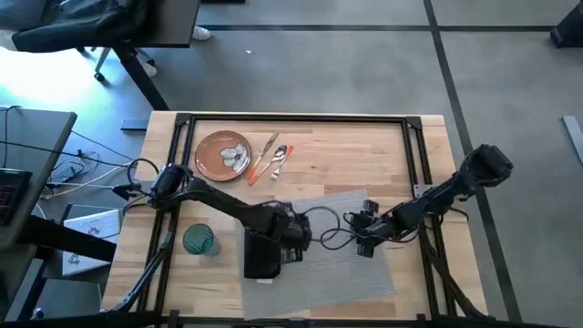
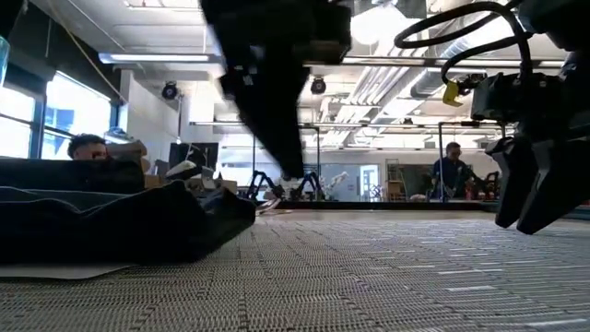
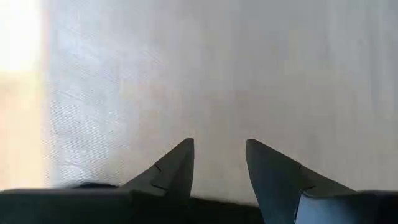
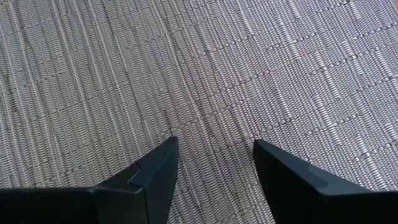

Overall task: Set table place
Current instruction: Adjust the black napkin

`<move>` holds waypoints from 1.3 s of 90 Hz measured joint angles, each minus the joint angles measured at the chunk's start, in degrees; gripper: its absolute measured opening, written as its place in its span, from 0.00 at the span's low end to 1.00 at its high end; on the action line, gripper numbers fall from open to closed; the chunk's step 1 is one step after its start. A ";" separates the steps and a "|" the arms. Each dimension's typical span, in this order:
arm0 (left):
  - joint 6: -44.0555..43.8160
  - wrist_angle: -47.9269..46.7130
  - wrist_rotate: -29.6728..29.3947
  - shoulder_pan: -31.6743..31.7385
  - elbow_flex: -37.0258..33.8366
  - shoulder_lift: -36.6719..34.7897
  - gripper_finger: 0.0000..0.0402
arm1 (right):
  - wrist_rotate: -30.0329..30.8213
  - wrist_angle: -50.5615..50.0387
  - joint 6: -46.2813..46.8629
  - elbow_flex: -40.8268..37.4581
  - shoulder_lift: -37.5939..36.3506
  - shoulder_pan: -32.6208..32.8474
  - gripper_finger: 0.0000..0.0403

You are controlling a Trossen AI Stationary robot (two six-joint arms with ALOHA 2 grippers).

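The bench [image 1: 364, 146] is a light-wood plank top, long axis running 9 to 3 o'clock in the high view. On it, toward 6 o'clock, lies the grey placemat [image 1: 351, 264], skewed so its long axis runs roughly from 8 to 2 o'clock rather than square with the bench edge. The black napkin [image 1: 261, 258] lies on the mat's 9 o'clock end, long axis pointing 12 to 6.

The left end effector [image 3: 219, 163] hovers over the mat beside the napkin, fingers a narrow gap apart and holding nothing. The right end effector [image 4: 216, 163] hangs low over the mat's 3 o'clock part, fingers moderately wide, empty.

By my judgement the task is under halfway: mat and napkin are down. The plate [image 1: 223, 155] and cutlery [image 1: 271, 159] wait at 11 o'clock, handles pointing about 7 o'clock; the teal glass [image 1: 199, 240] stands off the mat at 9 o'clock.
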 joint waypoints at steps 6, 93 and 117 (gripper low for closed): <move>-1.37 -2.09 -1.13 2.79 0.11 -0.12 0.33 | 0.02 0.04 0.72 0.00 0.00 0.00 0.48; -14.64 -22.18 0.35 5.61 -11.32 -0.77 0.33 | 0.77 -0.07 0.16 0.00 0.00 0.00 0.48; -17.74 -26.69 3.06 1.80 -11.32 -0.82 0.33 | 0.75 -0.11 0.17 0.00 0.00 0.00 0.48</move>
